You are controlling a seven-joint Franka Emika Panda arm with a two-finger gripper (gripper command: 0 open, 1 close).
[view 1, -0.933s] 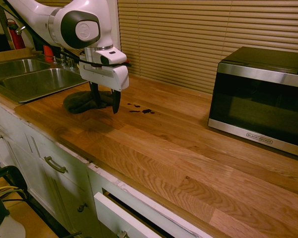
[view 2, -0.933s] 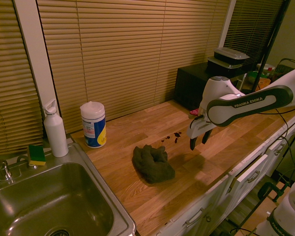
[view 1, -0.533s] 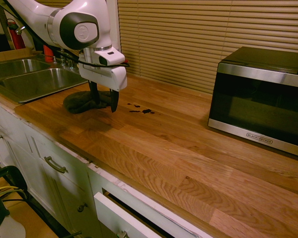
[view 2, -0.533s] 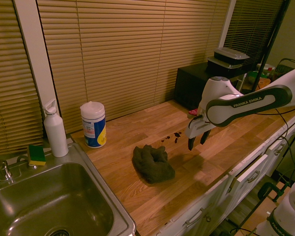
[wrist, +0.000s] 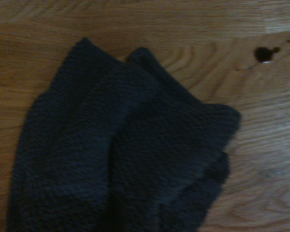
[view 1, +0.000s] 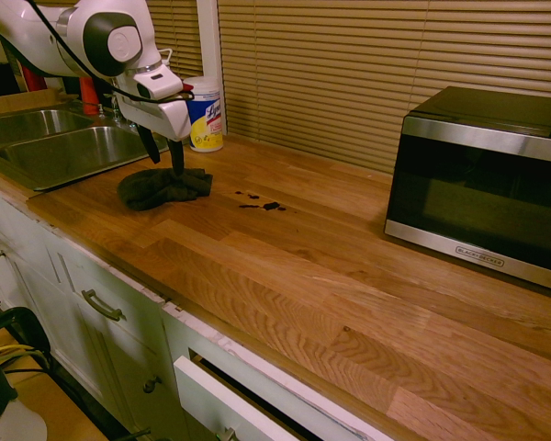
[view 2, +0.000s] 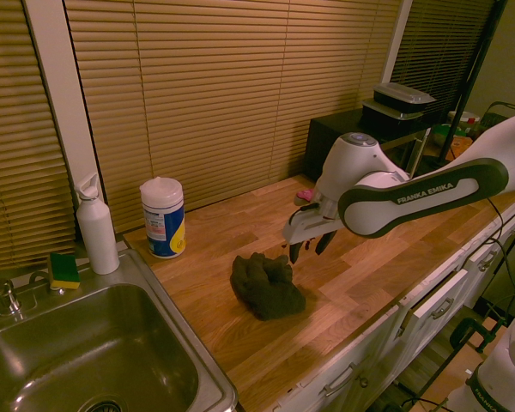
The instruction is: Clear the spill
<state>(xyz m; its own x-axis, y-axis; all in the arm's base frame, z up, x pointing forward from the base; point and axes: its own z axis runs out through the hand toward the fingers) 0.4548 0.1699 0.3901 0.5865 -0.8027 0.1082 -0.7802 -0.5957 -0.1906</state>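
A white Franka arm holds its two-fingered black end effector (view 1: 166, 167) above the far side of a crumpled dark grey-brown cloth rag (view 1: 156, 189) on a wood-plank countertop (view 1: 349, 303), its jaws parted wide and nothing in their grip. The spill (view 1: 271, 206), a scatter of dark brown-black drops and short streaks, lies on the bare wood to the microwave side of the end effector, just beyond the rag and apart from it. A black microwave with a steel-coloured frame (view 1: 482, 184) stands farther along on that same side.

Seen from the first exterior view, the rag's longer axis runs roughly from the sink (view 1: 73, 152) toward the spill, its nearer end pointing at the marks. The single arm would likely need to lower onto the rag, pinch a raised fold and carry it across toward the microwave; a shallow pinch could slip off the soft cloth.

The spill is small beside the rag: one heavier blot with thinner streaks and specks about it, strung in a loose, uneven band. In the wrist view, a rounded drop (wrist: 264, 54) carries a bright glint, suggesting liquid that is still wet and could smear under a light pass.
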